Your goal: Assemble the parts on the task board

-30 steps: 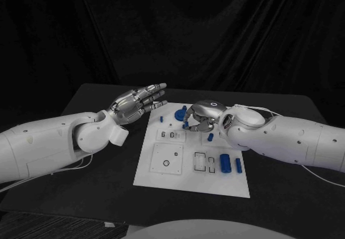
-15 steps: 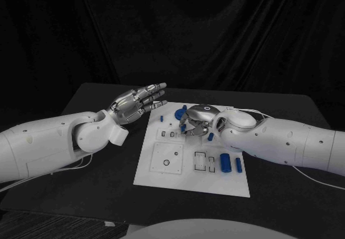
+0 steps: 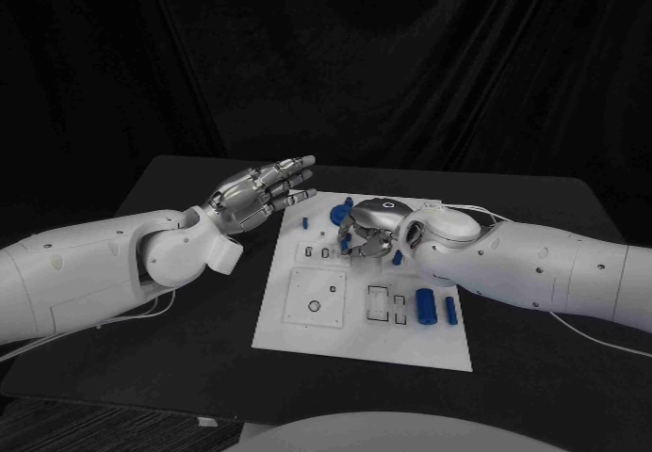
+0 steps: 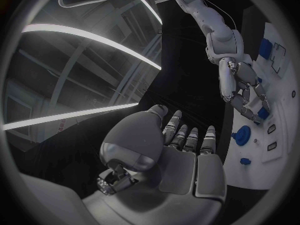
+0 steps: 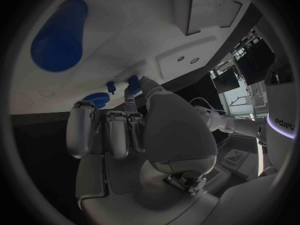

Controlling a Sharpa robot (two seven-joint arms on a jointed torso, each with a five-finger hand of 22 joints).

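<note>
Pinching: our right hand (image 3: 369, 231) holds a small blue part (image 4: 263, 113) over the task board (image 3: 326, 331).
Left hand (image 3: 258, 196): spread, holding nothing.
Handling: we judge it light, stiff, slippery; take its sides.

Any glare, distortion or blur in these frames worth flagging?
Head view: dim, black backdrop and table swallow shadows, white rectangular task board stands out, no glare. Left wrist view: strong fisheye bend, bright ceiling light strips glare above the silver left hand. Right wrist view: the large blue rounded part looks soft, stretched near the rim; silver right hand is sharp.
</note>
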